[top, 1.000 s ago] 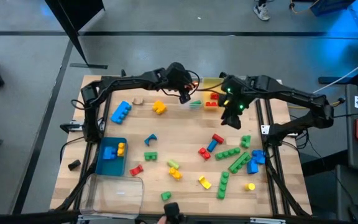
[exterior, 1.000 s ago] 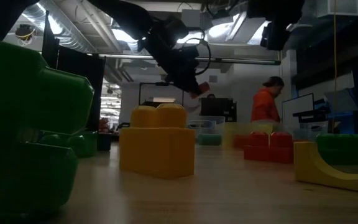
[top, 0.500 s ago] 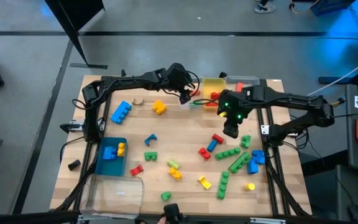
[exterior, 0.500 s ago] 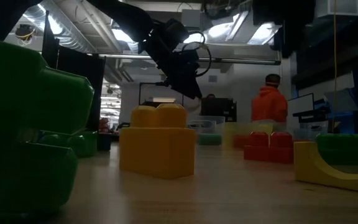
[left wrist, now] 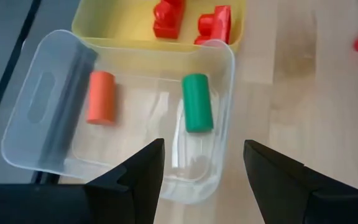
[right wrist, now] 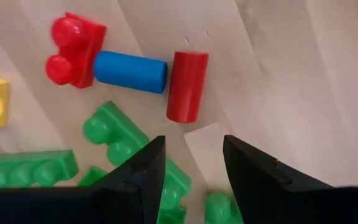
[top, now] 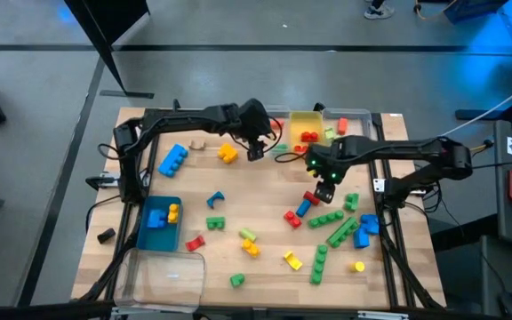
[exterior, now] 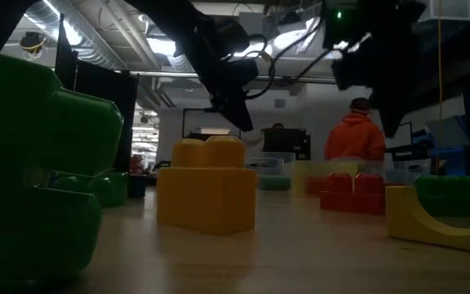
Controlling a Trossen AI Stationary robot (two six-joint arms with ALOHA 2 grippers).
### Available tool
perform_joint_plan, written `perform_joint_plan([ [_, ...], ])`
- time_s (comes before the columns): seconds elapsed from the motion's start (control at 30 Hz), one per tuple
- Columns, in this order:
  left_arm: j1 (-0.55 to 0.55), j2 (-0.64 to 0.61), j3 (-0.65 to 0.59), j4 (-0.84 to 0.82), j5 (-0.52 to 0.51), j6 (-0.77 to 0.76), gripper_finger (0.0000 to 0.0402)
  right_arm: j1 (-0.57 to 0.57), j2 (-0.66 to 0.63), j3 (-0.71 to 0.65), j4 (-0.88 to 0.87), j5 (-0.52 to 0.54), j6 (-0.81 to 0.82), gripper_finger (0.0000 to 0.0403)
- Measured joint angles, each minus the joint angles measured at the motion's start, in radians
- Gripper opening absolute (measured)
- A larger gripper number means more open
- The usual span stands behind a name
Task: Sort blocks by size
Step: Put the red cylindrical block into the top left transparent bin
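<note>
High view, step: I judge my right gripper (top: 324,194) is going for a pick in the pile of blocks on the right half of the table (top: 265,258). To do it well I would centre the fingers over one piece, square them across its narrow side, and come straight down so the neighbours are not nudged.
High view, left arm: my left gripper (top: 256,154) hangs near the far edge, just beside the clear bin (top: 278,148) and the yellow bin (top: 308,118); I would leave it parked.
Low view: both arms hang dark above the table. A yellow block (exterior: 206,185) sits in front, with a red block (exterior: 352,193) off to its side. A person in orange (exterior: 354,135) stands in the room behind.
Left wrist view: the fingers stand well apart and hold nothing. Ahead of them the clear bin (left wrist: 219,112) holds an orange cylinder (left wrist: 100,98) and a green cylinder (left wrist: 197,102); beyond it the yellow bin (left wrist: 114,22) holds red blocks (left wrist: 213,23).
Right wrist view: the fingers stand apart, empty, touching nothing. Just ahead of them lies a red cylinder (right wrist: 187,86), a blue cylinder (right wrist: 130,71) touching its side, then a red studded block (right wrist: 71,50). Green blocks (right wrist: 120,140) lie beside and under one finger.
</note>
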Motion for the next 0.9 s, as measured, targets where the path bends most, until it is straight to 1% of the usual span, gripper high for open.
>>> perform_joint_plan([
  [0.2, -0.018, 0.000, 0.000, -0.014, 0.000, 0.024, 0.0203, 0.000, 0.048, -0.072, 0.094, -0.052, 0.000, 0.0163],
  [0.37, -0.020, 0.000, 0.000, -0.015, 0.000, 0.024, 0.0203, 0.000, 0.083, -0.110, 0.161, -0.054, 0.000, 0.0163],
  [0.57, -0.019, 0.000, 0.000, -0.015, 0.000, 0.023, 0.0203, 0.000, 0.126, -0.116, 0.194, -0.071, 0.000, 0.0163],
  [0.73, -0.020, -0.001, 0.000, -0.015, -0.001, 0.023, 0.0203, 0.000, 0.167, -0.116, 0.195, -0.041, -0.002, 0.0163],
  [0.9, -0.020, -0.001, 0.000, -0.015, -0.001, 0.023, 0.0203, 0.000, 0.209, -0.116, 0.221, -0.053, -0.001, 0.0163],
])
